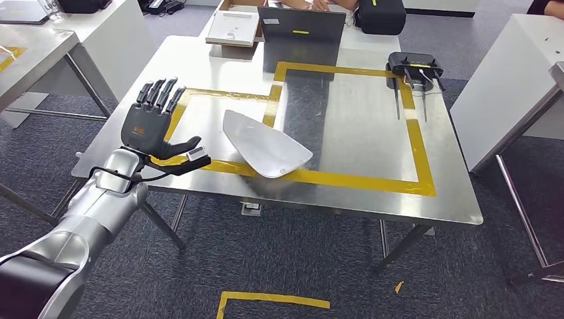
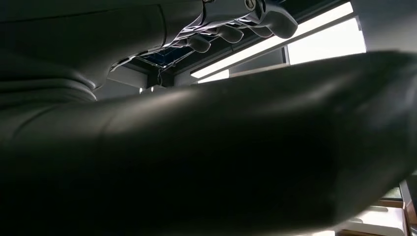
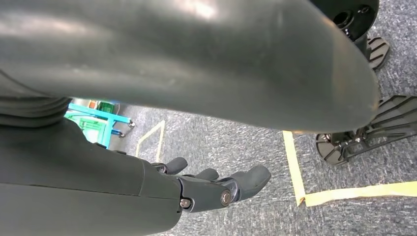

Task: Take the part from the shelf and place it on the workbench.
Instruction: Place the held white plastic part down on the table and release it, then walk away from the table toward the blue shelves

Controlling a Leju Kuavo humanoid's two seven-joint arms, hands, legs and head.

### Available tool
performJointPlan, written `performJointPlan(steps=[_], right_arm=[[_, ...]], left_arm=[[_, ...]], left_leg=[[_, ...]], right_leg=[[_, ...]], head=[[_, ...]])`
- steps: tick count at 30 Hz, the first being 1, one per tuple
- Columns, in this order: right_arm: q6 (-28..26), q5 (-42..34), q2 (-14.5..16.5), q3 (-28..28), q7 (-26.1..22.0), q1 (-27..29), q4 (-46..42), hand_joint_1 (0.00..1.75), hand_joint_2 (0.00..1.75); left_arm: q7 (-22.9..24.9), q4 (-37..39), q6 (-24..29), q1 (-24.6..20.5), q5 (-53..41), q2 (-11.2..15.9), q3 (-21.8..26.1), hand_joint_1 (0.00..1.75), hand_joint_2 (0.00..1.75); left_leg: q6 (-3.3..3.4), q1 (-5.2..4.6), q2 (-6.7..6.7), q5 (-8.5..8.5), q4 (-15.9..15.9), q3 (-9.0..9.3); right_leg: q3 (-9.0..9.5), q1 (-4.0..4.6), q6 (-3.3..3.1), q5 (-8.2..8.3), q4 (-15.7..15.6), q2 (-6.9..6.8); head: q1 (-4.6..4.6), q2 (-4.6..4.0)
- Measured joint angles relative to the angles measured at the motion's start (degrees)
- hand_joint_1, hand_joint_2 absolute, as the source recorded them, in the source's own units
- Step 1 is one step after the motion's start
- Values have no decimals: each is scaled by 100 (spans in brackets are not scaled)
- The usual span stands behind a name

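Observation:
The white curved shell part (image 1: 265, 145) lies on the steel workbench (image 1: 359, 133), across the near edge of a yellow tape rectangle (image 1: 419, 153). My left hand (image 1: 154, 123) hovers over the bench's left edge, a little left of the part, fingers spread and thumb pointing toward it, holding nothing. In the left wrist view the left hand's fingers (image 2: 231, 27) show against ceiling lights. My right hand (image 3: 216, 184) hangs beside the body above grey carpet, fingers loosely curled and empty.
A black device with cables (image 1: 414, 66) sits at the bench's far right. A laptop (image 1: 302, 36) and a cardboard box (image 1: 233, 28) stand at the far edge. Other tables flank left (image 1: 40, 46) and right (image 1: 512, 73). Yellow tape marks the carpet (image 1: 273, 300).

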Motion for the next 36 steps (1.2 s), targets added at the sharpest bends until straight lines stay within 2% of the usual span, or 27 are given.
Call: performJointPlan(steps=[8,12,13,14,17,18,19,20,22,23,24,27,28,29,30,32,33,34,35,36], right_arm=[[62,7,0,4,0,-3,0,0,0],[89,9,14,5,0,-11,2,0,0],[90,9,18,6,0,-17,2,0,0],[90,10,20,7,0,-23,2,0,0],[93,20,26,7,1,-28,2,0,0],[95,29,27,8,1,-28,2,0,0],[96,43,28,9,1,-29,2,0,0],[96,59,28,11,0,-32,2,0,0],[100,96,30,24,0,-45,3,0,0],[106,109,32,33,-1,-49,3,0,0],[113,120,36,40,-1,-55,4,0,0],[133,128,51,51,-1,-78,4,0,0],[139,128,59,52,-1,-89,4,0,0],[145,127,67,53,-1,-97,4,0,0],[150,127,74,54,-1,-101,4,0,0],[158,127,77,55,0,-104,4,0,0],[164,128,79,56,0,-103,4,0,0],[170,128,80,58,0,-104,4,0,0],[175,126,83,59,0,-105,4,0,0],[179,120,87,60,0,-105,4,0,0]], left_arm=[[-107,-1,0,-12,-121,23,108,0,0],[-147,7,0,-81,-230,45,179,0,0],[-156,7,0,-106,-253,43,201,0,0],[-164,8,0,-130,-272,38,225,0,0],[-176,34,0,-173,-328,30,274,0,0],[-179,49,0,-174,-338,28,282,0,0],[-181,61,0,-173,-346,26,286,0,0],[-183,70,0,-173,-355,25,288,0,0],[-183,76,0,-178,-379,27,300,0,0],[-182,75,1,-183,-393,32,311,0,0],[-181,71,2,-188,-404,36,323,0,0],[-178,63,5,-198,-431,43,369,0,0],[-172,63,5,-200,-445,50,389,0,0],[-161,66,5,-205,-462,57,408,0,0],[-145,68,4,-217,-480,65,423,0,0],[-120,73,5,-247,-518,73,438,0,0],[-115,80,5,-259,-541,77,441,0,0],[-120,90,5,-266,-568,83,443,0,0],[-127,101,5,-275,-593,90,445,0,0],[-138,112,5,-291,-619,96,448,0,0]], left_leg=[[31,-35,-3,-22,24,-3],[92,-32,2,3,3,13],[118,-15,8,32,-25,24],[143,3,16,61,-52,31],[174,15,37,92,-66,-2],[169,17,40,99,-57,-21],[157,22,40,108,-43,-43],[138,32,37,118,-25,-68],[77,48,29,136,32,-127],[37,49,22,145,59,-154],[-8,45,13,155,85,-178],[-152,47,-10,221,87,-229],[-193,56,-6,176,117,-267],[-224,66,3,38,235,-323],[-247,74,13,-189,468,-405],[-281,75,24,-707,1152,-585],[-291,74,25,-863,1461,-634],[-290,74,25,-903,1620,-607],[-278,72,26,-846,1593,-485],[-255,70,26,-720,1355,-260]], right_leg=[[8,-39,32,-2,-4,-2],[23,-56,92,-10,4,-5],[1,-54,109,-74,72,-4],[-68,-52,125,-209,245,-1],[-504,-61,163,-804,1306,1],[-601,-67,174,-885,1564,1],[-597,-76,183,-852,1609,0],[-481,-89,190,-725,1431,-1],[-45,-115,201,-433,691,-2],[95,-112,180,-323,429,12],[171,-109,149,-289,266,26],[96,-95,-16,-242,227,36],[56,-96,-73,-198,223,26],[13,-100,-122,-146,209,16],[-38,-103,-160,-94,199,7],[-147,-88,-194,-4,198,-2],[-207,-77,-200,41,200,-9],[-267,-68,-202,88,201,-16],[-328,-58,-202,137,203,-22],[-384,-51,-195,185,204,-24]], head=[[-2,0],[-2,1],[4,2],[12,1],[30,-1],[30,0],[31,0],[31,1],[32,0],[27,0],[21,-1],[5,-1],[3,0],[-6,0],[-20,0],[-44,-1],[-45,0],[-45,0],[-45,0],[-46,0]])
